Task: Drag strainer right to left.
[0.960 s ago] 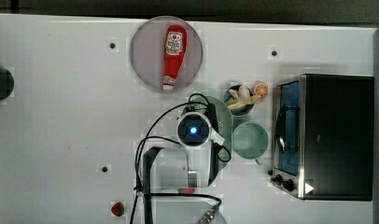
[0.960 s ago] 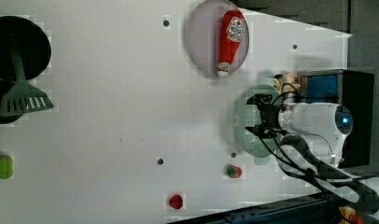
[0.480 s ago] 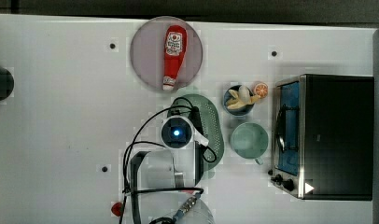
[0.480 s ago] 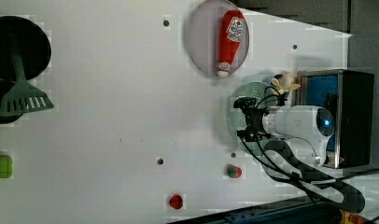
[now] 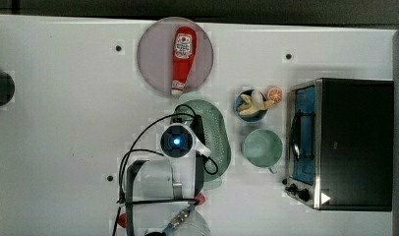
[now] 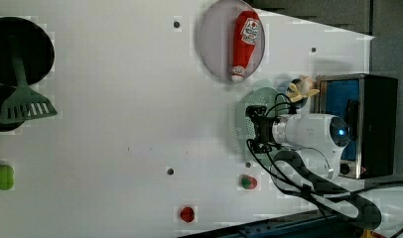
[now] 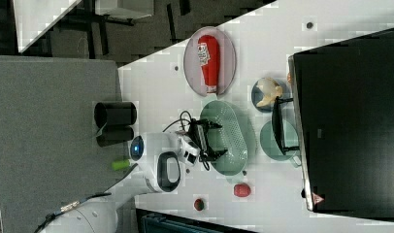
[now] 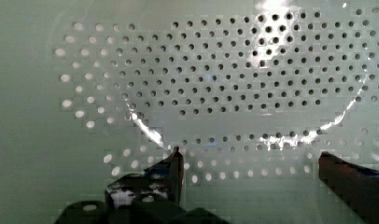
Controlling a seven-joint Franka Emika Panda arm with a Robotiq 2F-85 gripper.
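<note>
The gripper (image 7: 210,140) hangs inside the strainer (image 7: 234,138), fingers (image 8: 174,168) spread wide with nothing between them, over the perforated bottom. In the top view the strainer (image 5: 214,132) lies mid-table, just below the plate (image 5: 153,54) with the ketchup bottle (image 5: 182,56), to the top view's left of a green cup (image 5: 261,147) and a toaster oven (image 5: 350,142).
</note>
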